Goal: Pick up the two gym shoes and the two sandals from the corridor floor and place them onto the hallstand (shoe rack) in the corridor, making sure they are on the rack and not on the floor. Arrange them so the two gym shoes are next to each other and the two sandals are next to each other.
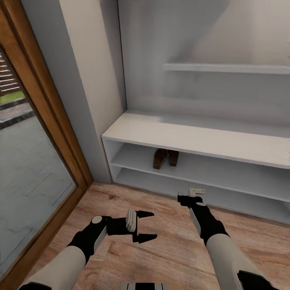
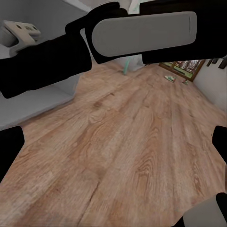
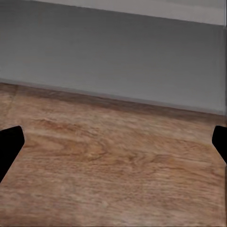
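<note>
Black, two-fingered, our left gripper (image 1: 144, 226) hangs low over the corridor floor (image 1: 169, 249) with its jaws spread and nothing between them. Our right gripper (image 1: 189, 198) sits a little further on, near the foot of the hallstand (image 1: 193, 139); in the right wrist view its fingertips (image 3: 9, 142) stand at opposite edges with only bare planks between, so we judge it released and empty.

Count, near to far:
- Grippers: two, both free.
- Gym shoes: none identifiable; a small greenish speck lies far down the corridor in the left wrist view, too small to name.
- Sandals (image 1: 165, 158): two, dark brown, side by side and touching on the upper open shelf of the rack, off the floor.
- Open shelf levels: two; one wall shelf above.

Risks, as we judge them: the right gripper stands close to the rack's base and could knock it when swinging. Any sneaker pushed onto the same shelf may nudge the sandals apart or backward.
</note>
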You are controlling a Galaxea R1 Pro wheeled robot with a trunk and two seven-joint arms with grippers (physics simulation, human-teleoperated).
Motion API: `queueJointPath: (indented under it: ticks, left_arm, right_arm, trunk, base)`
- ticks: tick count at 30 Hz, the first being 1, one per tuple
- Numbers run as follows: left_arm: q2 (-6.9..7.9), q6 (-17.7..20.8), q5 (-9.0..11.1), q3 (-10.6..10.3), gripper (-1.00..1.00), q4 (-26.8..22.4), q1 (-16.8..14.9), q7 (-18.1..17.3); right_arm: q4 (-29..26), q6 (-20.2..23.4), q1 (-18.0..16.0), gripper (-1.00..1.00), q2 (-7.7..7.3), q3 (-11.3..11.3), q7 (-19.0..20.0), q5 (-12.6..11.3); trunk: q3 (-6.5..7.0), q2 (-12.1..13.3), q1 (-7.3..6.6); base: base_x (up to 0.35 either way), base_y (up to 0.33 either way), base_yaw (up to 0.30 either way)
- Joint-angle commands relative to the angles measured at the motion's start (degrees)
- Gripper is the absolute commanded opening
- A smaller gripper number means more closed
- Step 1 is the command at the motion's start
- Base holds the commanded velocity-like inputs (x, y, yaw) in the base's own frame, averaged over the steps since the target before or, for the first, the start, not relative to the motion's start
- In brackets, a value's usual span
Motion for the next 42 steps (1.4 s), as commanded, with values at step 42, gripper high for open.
queueJointPath:
  ticks: [42]
  left_arm:
    - [5.38,-0.29,0.91,0.24,1.00,-6.85,-0.04,0.08]
  right_arm:
    - [0.28,0.32,0.68,1.00,0.08,-0.44,0.28,0.49]
  trunk:
    - [4.09,0.14,-0.35]
  base:
    - [-0.032,0.000,-0.192]
